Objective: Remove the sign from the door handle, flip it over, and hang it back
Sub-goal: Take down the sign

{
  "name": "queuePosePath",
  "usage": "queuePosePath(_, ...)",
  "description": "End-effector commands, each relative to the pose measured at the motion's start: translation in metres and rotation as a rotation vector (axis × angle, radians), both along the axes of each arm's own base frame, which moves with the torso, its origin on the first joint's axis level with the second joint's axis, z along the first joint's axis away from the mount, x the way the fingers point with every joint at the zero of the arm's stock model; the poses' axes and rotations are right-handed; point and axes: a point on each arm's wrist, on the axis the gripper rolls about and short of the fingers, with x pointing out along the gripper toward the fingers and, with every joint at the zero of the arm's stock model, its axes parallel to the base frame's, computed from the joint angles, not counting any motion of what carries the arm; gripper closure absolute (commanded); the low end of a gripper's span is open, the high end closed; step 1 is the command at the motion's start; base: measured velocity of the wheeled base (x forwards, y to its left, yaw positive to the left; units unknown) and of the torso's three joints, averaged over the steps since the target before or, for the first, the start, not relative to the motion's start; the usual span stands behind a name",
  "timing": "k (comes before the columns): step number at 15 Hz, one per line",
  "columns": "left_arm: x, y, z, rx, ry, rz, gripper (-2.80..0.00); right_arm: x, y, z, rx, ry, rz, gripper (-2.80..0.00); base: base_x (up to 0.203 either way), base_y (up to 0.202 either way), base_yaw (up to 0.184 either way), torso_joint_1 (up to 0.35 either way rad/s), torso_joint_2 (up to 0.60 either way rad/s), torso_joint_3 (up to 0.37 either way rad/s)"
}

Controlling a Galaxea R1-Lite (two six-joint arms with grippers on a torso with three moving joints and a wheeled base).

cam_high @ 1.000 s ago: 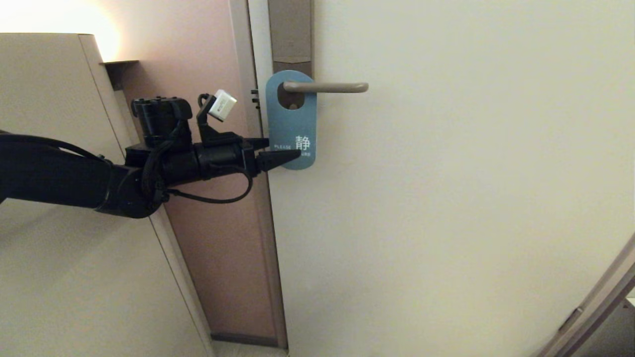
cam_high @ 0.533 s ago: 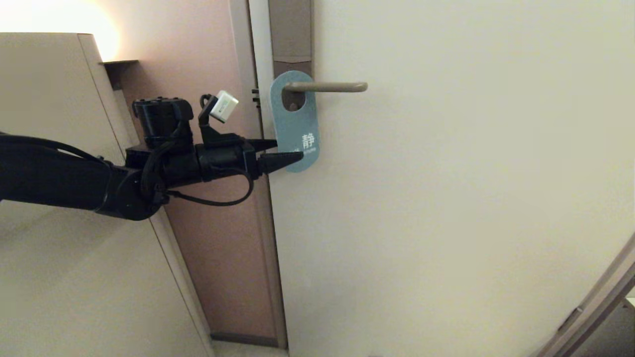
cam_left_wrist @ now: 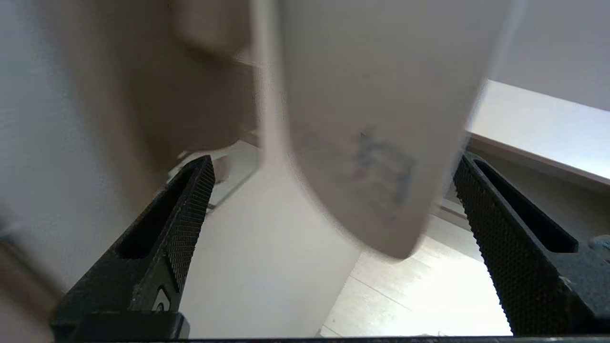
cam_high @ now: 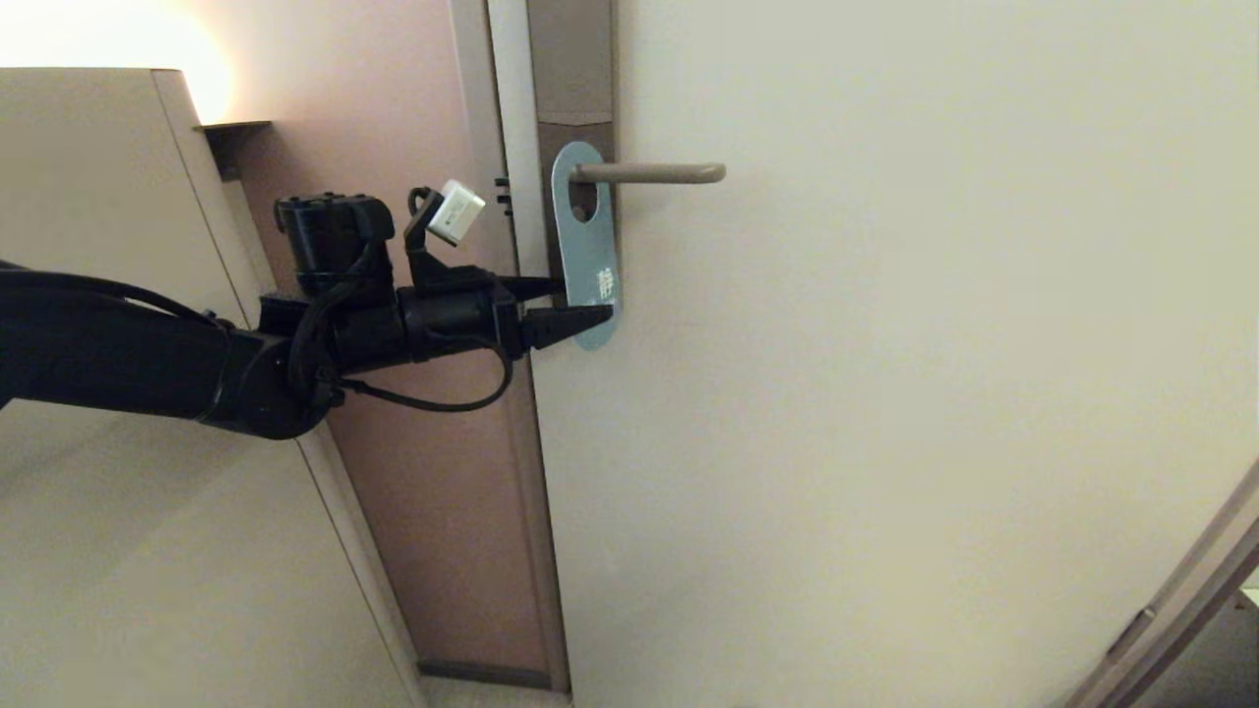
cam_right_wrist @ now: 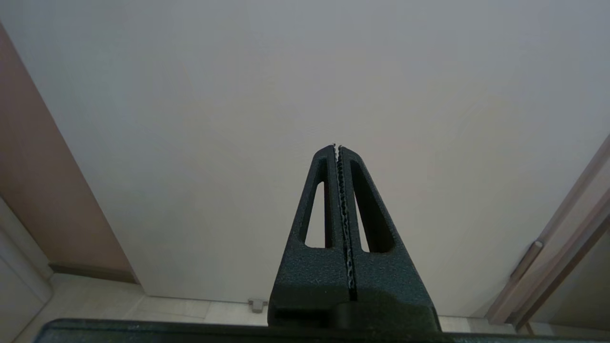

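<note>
Left gripper (cam_high: pixel 580 303): jaws spread wide, holding nothing — the sign's lower end sits in the gap between them, touching neither finger as far as the left wrist view shows.
Sign (cam_high: pixel 588 258): hangs by its oval hole on the door handle (cam_high: pixel 649 173), turned nearly edge-on to the head camera, lower tip just past the fingertips.
Handling: likely a light, thin card — stiff enough to keep its shape, yet free to swing and twist on the lever, and smooth enough to slip from a weak pinch.
Where to grip: the solid lower end between the jaws, flat faces against the ribbed pads (cam_left_wrist: pixel 193 209), clear of the hole.
Right gripper (cam_right_wrist: pixel 338 147): parked facing the door, jaws pressed together, empty.
</note>
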Motion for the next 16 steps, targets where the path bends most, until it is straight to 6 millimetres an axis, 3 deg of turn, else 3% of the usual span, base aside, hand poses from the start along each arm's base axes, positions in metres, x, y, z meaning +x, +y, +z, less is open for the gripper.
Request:
queuePosePath(1, -0.001, -0.005, 0.0, 0.0, -0.003, -0.013, -2.8, 0.0, 0.0, 0.0, 0.0, 0.001, 0.001, 0.0, 0.0, 0.0, 0.0, 0.0, 0.0, 0.0)
queuePosePath(7, -0.014, -0.035, 0.004, 0.011, -0.026, 0.073, -2.8, 0.0, 0.0, 0.0, 0.0, 0.001, 0.001, 0.0, 0.0, 0.0, 0.0, 0.0, 0.0, 0.0)
queuePosePath(16, -0.023, -0.036, 0.017, 0.052, -0.114, 0.204, -2.8, 0.0, 0.0, 0.0, 0.0, 0.001, 0.0, 0.0, 0.0, 0.0, 0.0, 0.0, 0.0, 0.0)
